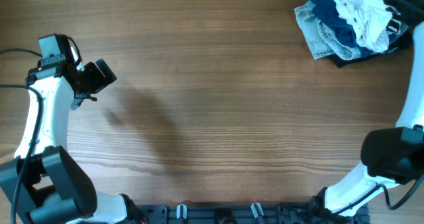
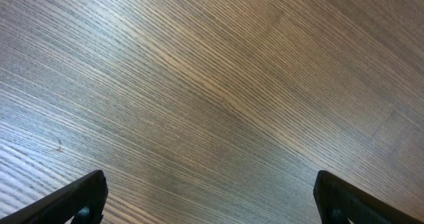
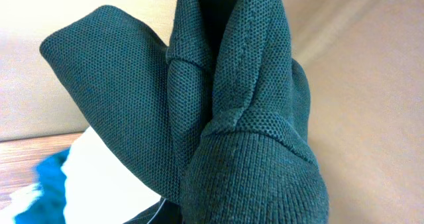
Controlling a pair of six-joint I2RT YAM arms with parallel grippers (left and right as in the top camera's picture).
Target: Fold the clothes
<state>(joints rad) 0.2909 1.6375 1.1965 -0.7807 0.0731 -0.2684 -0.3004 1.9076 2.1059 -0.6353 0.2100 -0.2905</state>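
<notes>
The black garment (image 3: 232, 105) fills the right wrist view as a bunched fold of dark knit fabric that gathers down to where my right jaws are. The fingers themselves are hidden behind it. In the overhead view a dark edge of black fabric (image 1: 343, 61) shows under the pile at the far right corner, and my right arm (image 1: 414, 85) reaches up the right edge toward it. My left gripper (image 1: 99, 78) is open and empty over bare wood at the left, with its fingertips wide apart in the left wrist view (image 2: 212, 197).
The pile at the far right holds a denim piece (image 1: 315, 25), a blue piece (image 1: 331, 8), a white piece (image 1: 361, 12) and a striped piece (image 1: 397, 18). The wooden table (image 1: 218, 105) spans the view. White and blue cloth (image 3: 46, 184) show low in the right wrist view.
</notes>
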